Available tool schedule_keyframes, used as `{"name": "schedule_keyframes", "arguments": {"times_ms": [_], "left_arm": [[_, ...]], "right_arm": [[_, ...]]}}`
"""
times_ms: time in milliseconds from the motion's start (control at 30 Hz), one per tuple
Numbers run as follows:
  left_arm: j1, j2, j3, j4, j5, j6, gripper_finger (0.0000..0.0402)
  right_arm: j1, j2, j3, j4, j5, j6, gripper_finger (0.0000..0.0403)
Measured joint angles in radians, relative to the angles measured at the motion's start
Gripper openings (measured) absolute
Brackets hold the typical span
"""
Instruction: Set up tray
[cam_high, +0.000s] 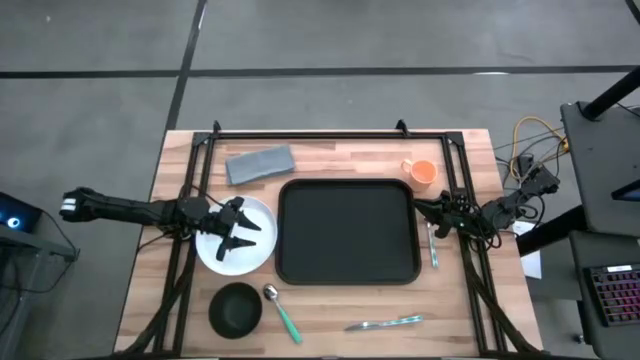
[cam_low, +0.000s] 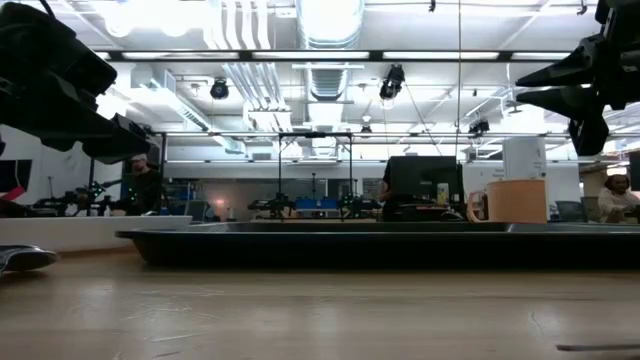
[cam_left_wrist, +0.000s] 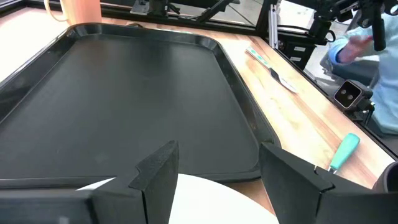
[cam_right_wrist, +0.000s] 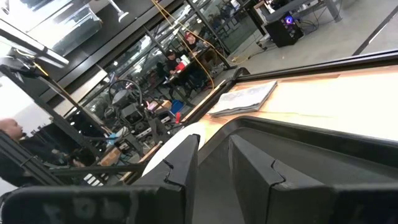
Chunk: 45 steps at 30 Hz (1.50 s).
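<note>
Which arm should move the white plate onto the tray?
Left, probably. The left gripper hangs open directly over the white plate, beside the tray; the right gripper is across the tray.

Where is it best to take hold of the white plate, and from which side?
Grip the white plate at its thin rim on the side away from the tray. It lies flat, so only the edge offers a hold. The left hand hovers open above it already; the tray crowds the other side.
</note>
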Motion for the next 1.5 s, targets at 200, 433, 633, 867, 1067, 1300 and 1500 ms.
{"name": "schedule_keyframes", "arguments": {"times_ms": [200,433,633,867,1067,1300,1500], "left_arm": [[0.000,0.000,0.000,0.000,-0.004,0.000,0.0201],[0.000,0.000,0.000,0.003,-0.005,0.000,0.0201],[0.000,0.000,0.000,0.013,-0.006,0.000,0.0201],[0.000,0.000,0.000,0.017,-0.037,0.000,0.0201],[0.000,0.000,0.000,0.018,-0.037,0.000,0.0201],[0.000,0.000,0.000,0.015,-0.037,-0.008,0.0201],[0.000,0.007,0.021,0.008,-0.106,-0.123,0.0201]], "right_arm": [[0.000,0.000,0.000,0.001,0.000,0.007,0.0082],[0.000,0.000,0.000,0.001,0.000,0.054,0.0082],[0.000,0.000,0.000,0.001,0.000,0.058,0.0082],[0.000,0.000,0.000,0.001,0.000,0.058,0.0082],[0.000,0.000,0.000,0.001,0.000,0.058,0.0082],[-0.001,0.001,-0.001,0.004,0.025,0.077,0.0082],[-0.002,0.006,-0.001,0.015,0.076,-0.214,0.0087]]}}
